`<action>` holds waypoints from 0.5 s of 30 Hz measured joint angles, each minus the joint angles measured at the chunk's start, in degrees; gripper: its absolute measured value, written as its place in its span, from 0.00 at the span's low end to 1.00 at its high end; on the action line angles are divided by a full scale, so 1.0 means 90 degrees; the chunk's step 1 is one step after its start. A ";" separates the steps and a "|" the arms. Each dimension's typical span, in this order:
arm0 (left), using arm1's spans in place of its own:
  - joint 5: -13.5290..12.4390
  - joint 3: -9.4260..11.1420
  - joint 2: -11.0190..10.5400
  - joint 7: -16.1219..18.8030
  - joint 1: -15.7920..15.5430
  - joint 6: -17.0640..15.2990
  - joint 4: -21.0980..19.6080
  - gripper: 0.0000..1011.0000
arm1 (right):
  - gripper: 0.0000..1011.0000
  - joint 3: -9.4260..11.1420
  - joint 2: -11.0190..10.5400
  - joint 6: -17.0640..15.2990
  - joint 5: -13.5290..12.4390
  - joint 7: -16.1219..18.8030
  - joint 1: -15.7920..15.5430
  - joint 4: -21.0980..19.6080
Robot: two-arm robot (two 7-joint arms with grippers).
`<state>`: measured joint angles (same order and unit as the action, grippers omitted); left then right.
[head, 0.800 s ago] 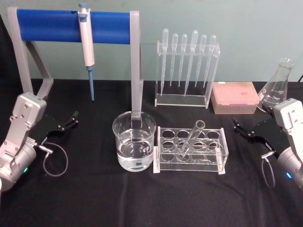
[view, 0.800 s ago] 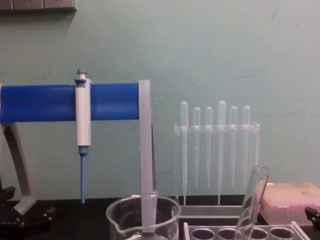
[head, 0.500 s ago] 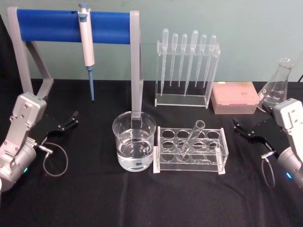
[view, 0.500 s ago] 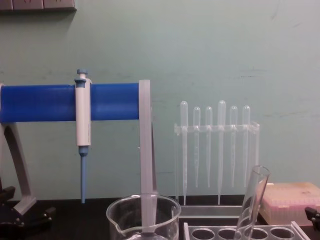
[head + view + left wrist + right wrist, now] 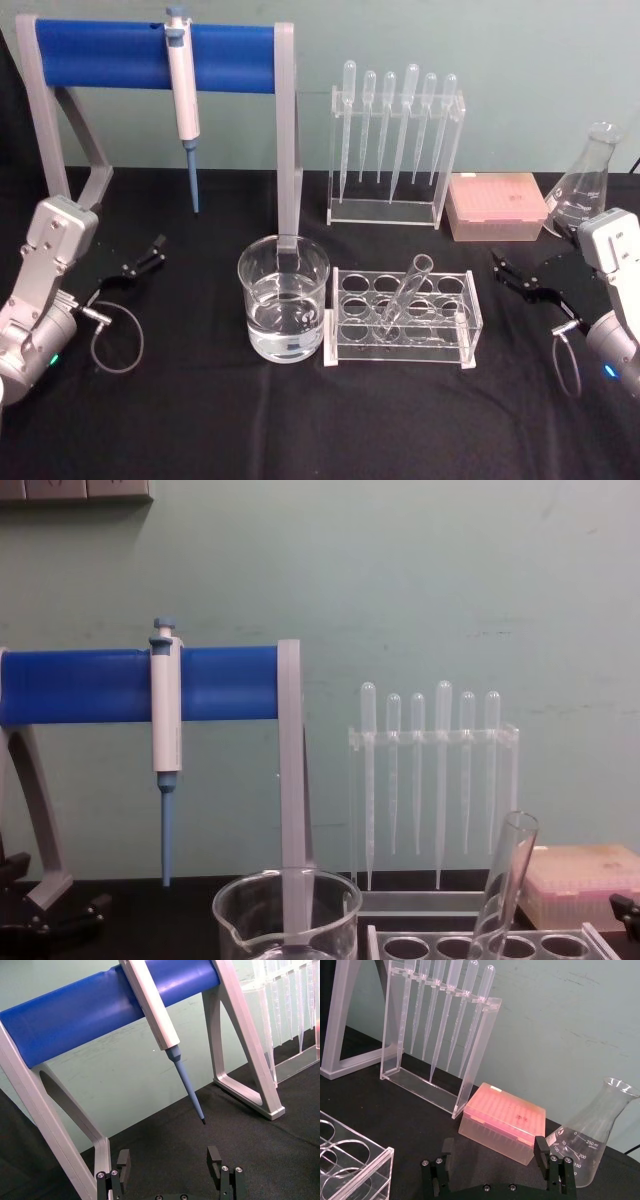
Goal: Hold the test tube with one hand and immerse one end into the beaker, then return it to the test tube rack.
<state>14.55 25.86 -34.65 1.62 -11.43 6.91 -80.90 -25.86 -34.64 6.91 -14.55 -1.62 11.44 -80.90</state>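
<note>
Bench at the outset of the task, nothing yet grasped. The test tube [image 5: 405, 294] stands tilted in the clear test tube rack [image 5: 471, 322] at the middle of the black table, open rim up and leaning toward the robot's right. It seems to sit in a middle hole of the near row, though through the clear plastic that is hard to fix. The beaker [image 5: 283, 300], part filled with clear liquid, stands just beside the rack's left end. In the chest view the tube's upper part [image 5: 507, 875] rises well above the rack top.

The left gripper [image 5: 146, 257] hovers above the table's left side, well apart from the beaker. Its wrist view shows the fingers [image 5: 123, 1158] spread wide with nothing between them. The right gripper [image 5: 506, 270] sits near the rack's right end, likewise spread wide and empty in its own wrist view [image 5: 490, 1162], facing a pink tip box [image 5: 502, 1127] and a flask [image 5: 592, 1137].

The step in hand appears to be the approach to the tube. The next move calls for one gripper, the right being nearer, to close on the exposed upper glass. It must then draw the tube out along its lean before carrying it left over the beaker's rim.
</note>
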 joint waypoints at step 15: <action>0.0000 0.0000 0.0000 0.0000 0.0000 0.0000 0.0000 0.99 | 0.99 0.0000 0.0000 0.0000 0.0000 0.0000 0.0000 0.0000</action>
<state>14.55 25.86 -34.65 1.62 -11.43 6.91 -80.90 -25.86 -34.65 6.91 -14.54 -1.62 11.44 -80.90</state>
